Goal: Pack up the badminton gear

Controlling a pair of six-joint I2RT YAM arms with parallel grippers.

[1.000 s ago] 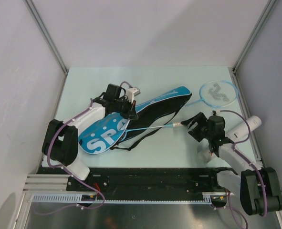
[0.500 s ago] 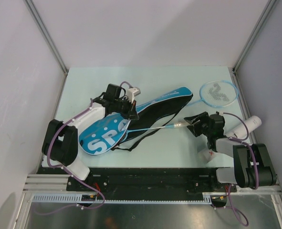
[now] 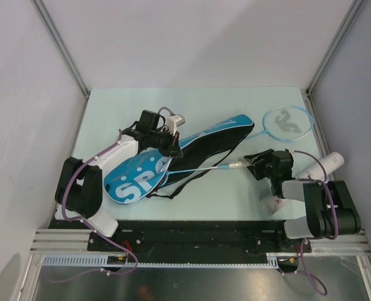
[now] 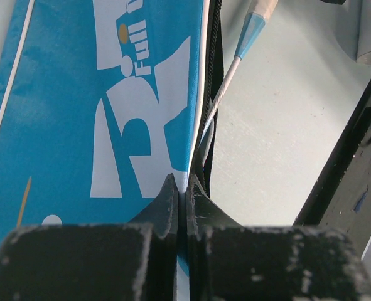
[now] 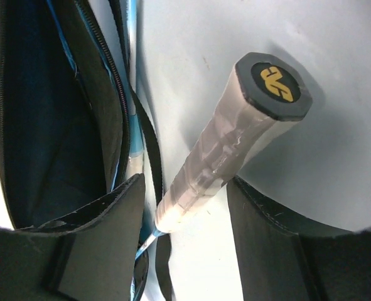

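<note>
The blue "SPORT" racket cover lies slantwise on the table, its mouth facing right. My left gripper is shut on the cover's upper edge. One racket sits partly inside; its thin shaft and white handle stick out. My right gripper is open with that handle between its fingers, not clamped. The second light-blue racket lies at the far right. The white tube lies by the right wall.
The cover's black strap trails beside the shaft. The near end of the white tube lies under my right arm. Grey walls close in the table on three sides; a black rail runs along the near edge.
My right arm has folded back, its elbow swinging in from the right corner, while its open gripper stays at the handle. The left gripper and cover have not moved.
</note>
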